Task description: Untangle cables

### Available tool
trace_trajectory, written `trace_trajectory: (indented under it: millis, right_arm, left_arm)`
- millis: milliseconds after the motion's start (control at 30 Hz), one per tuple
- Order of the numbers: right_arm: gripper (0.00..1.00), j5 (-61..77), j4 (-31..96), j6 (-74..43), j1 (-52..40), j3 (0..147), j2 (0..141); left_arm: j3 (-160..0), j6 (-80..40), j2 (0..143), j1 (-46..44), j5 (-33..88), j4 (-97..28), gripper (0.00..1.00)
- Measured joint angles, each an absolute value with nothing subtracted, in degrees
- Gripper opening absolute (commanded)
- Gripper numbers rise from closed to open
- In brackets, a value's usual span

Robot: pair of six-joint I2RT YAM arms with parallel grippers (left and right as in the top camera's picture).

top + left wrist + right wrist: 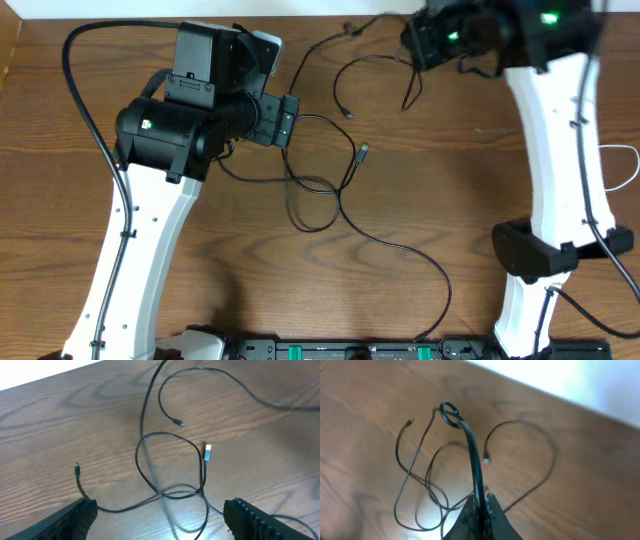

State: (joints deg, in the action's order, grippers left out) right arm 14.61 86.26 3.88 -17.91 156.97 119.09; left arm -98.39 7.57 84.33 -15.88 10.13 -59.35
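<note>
Left end effector [160, 517]: spread wide, holds nothing, hangs above the cables [180, 494]. Right end effector [481, 505]: pressed together, pinches one black cable [476, 460] rising from the tips, curled at its far end. Cables: thin black loops crossing on the desk [60, 425] between both arms, plug ends lying free.

Overhead: right gripper [425, 45] blurred, part cut by top edge — cables [320, 185] run hidden under left arm [150, 220]. Left wrist view: fingers [75, 517] cropped at btm edge.
</note>
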Motion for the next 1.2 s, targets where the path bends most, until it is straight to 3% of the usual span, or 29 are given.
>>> trace_trajectory:
  millis: [233,567,900,1200]
  right_arm:
    - [0.01,6.1,86.8,3.1,-17.9,169.6,118.3]
    - [0.01,-12.7,87.6,2.1,-16.1,171.0,111.2]
    - [0.01,-24.7,92.7,-2.7,-1.9,169.2,105.9]
    - [0.01,-28.6,93.7,-8.0,14.9,158.6,97.2]
  left_arm:
    - [-98.4,7.6,84.8,-15.9,10.1,-59.4,0.86]
    - [-98.4,7.6,84.9,-15.9,10.1,-59.6,0.86]
    - [-98.4,7.6,84.9,-15.9,10.1,-59.6,0.86]
    - [-98.4,7.6,85.0,-15.9,10.2,-59.8,0.86]
